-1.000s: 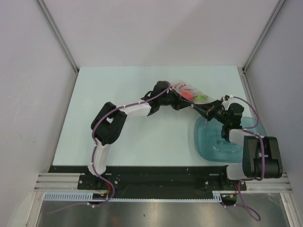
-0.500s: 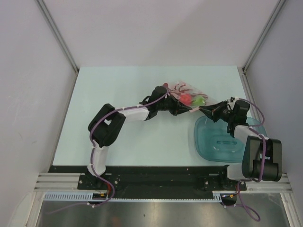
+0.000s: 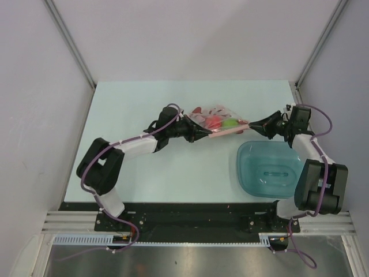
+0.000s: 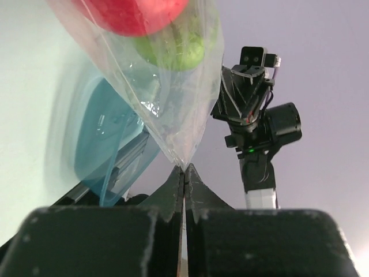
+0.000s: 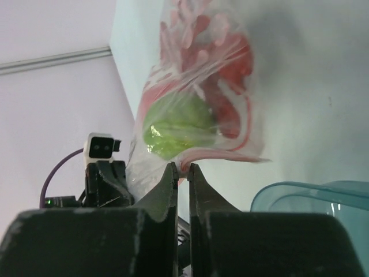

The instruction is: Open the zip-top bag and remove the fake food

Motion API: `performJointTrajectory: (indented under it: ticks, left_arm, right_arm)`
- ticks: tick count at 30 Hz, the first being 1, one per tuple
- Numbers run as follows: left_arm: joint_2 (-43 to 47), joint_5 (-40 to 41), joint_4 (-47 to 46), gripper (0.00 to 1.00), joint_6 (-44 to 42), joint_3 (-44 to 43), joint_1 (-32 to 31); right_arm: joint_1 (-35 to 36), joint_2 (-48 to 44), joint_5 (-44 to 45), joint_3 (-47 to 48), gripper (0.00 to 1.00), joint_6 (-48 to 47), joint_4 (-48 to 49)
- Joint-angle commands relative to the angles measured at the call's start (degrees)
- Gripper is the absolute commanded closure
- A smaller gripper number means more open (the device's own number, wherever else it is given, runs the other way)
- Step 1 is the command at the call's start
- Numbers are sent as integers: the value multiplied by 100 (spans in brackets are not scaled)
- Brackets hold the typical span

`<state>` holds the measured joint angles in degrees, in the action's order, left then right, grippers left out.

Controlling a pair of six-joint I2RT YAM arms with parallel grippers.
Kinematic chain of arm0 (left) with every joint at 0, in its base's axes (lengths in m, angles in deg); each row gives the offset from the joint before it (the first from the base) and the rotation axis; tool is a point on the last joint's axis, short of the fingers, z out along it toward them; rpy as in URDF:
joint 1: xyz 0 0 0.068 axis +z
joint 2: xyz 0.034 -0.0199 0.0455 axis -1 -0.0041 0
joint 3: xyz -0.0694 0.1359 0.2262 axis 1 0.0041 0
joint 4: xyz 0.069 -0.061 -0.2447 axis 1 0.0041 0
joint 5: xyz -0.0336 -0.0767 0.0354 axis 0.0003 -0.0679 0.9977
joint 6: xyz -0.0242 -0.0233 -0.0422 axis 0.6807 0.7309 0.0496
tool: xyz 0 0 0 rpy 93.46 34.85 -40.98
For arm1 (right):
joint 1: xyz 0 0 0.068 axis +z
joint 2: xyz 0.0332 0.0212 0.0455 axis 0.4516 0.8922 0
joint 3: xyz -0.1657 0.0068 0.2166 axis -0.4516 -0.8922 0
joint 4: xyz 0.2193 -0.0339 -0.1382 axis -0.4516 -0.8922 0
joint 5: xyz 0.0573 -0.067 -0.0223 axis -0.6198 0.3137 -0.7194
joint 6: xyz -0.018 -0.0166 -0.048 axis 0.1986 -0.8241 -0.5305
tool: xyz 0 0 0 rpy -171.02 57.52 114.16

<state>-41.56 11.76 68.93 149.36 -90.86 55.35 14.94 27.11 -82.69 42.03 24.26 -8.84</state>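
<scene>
Arms have swung apart. Left end effector (image 3: 203,134) and right end effector (image 3: 253,124), both pinched shut on zip-top bag (image 3: 218,120), now stretch it taut. Fake food (image 3: 229,122) still inside.

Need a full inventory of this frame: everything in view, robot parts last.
zip-top bag: 1, clear with a pink-red zip strip, stretched between the two grippers over the far middle of the table
green ball: 1, lime green, inside the bag, toward its right end
red fake food: 1, smooth and round, inside the bag, left of the ball; any further red piece cannot be told apart
tray: 1, translucent teal, on the table's near right
table: 1, pale
left arm, right arm: black and white, purple cables
left gripper: black, shut on the bag's left corner
right gripper: black, shut on the bag's right end
</scene>
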Motion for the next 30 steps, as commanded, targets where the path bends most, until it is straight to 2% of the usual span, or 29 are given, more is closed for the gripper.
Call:
performJointTrajectory:
  ticks: [1,9,15,18,21,23,26,27,30]
  left_arm:
    - [743,132,60,100,-247,614,216]
    - [1568,404,350,100,-317,1256,523]
    - [2588,632,552,100,-274,2056,813]
    - [2721,642,360,100,-151,2302,813]
    - [2449,510,78,100,-106,2189,796]
    - [2291,448,-132,100,-115,1952,752]
    - [1948,299,-334,100,-98,1653,656]
    - [1817,264,-361,100,-89,1600,629]
    - [1675,141,-511,100,7,1494,497]
  right_arm:
    - [-15,310,407,528,100,-613,-584]
    - [469,907,556,1345,100,-1009,-1032]
    - [1031,1382,267,1820,100,-851,-822]
    - [1381,1663,161,2066,100,-764,-760]
    - [1550,1804,152,2242,100,-763,-960]
    - [1559,1875,205,2348,94,-886,-1242]
    - [1507,1849,310,2436,70,-1140,-1909]
    - [1472,1814,354,2471,55,-1237,-2059]
    - [1357,1578,574,2462,36,-1579,-2552]
